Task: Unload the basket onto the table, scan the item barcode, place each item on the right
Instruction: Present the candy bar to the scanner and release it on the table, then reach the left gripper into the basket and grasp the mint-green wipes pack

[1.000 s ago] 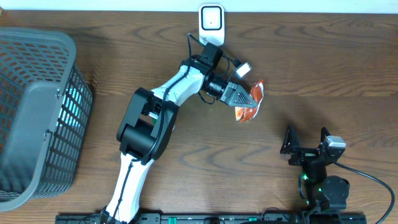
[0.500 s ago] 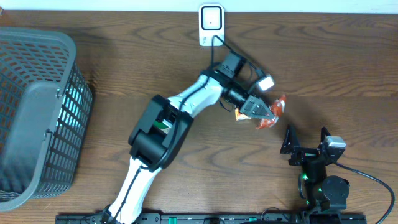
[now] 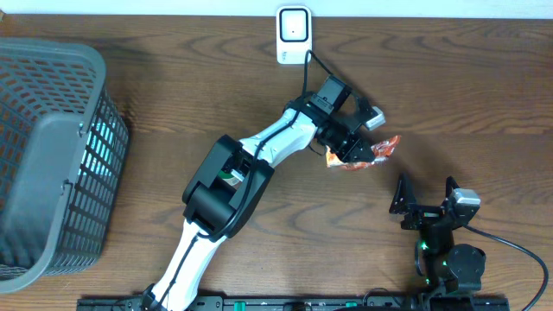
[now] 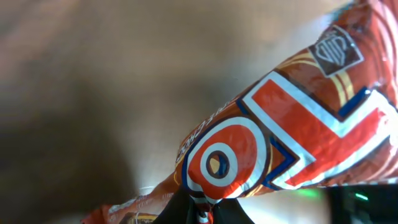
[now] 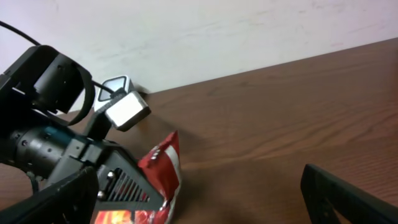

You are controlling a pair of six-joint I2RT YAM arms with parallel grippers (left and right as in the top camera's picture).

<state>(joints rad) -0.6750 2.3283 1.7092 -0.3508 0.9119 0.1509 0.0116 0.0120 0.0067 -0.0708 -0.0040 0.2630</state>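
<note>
The item is a red, orange and white snack packet (image 3: 381, 150), lifted over the table right of centre. My left gripper (image 3: 359, 154) is shut on its edge. In the left wrist view the packet (image 4: 280, 137) fills the frame, pinched at the bottom between my dark fingertips (image 4: 186, 214). No barcode shows on the visible faces. The white scanner (image 3: 293, 33) stands at the table's back edge, well left of the packet. My right gripper (image 3: 426, 197) rests near the front edge, open and empty. Its view shows the packet (image 5: 158, 171) ahead on the left.
A large grey mesh basket (image 3: 52, 155) takes up the left side of the wooden table (image 3: 467, 95). A black cable (image 3: 308, 65) runs along the left arm to its wrist camera. A pale wall lies behind the table.
The left arm has carried the packet to the right, away from the scanner. Since half a second ago the wrist has turned and the packet has tilted.
</note>
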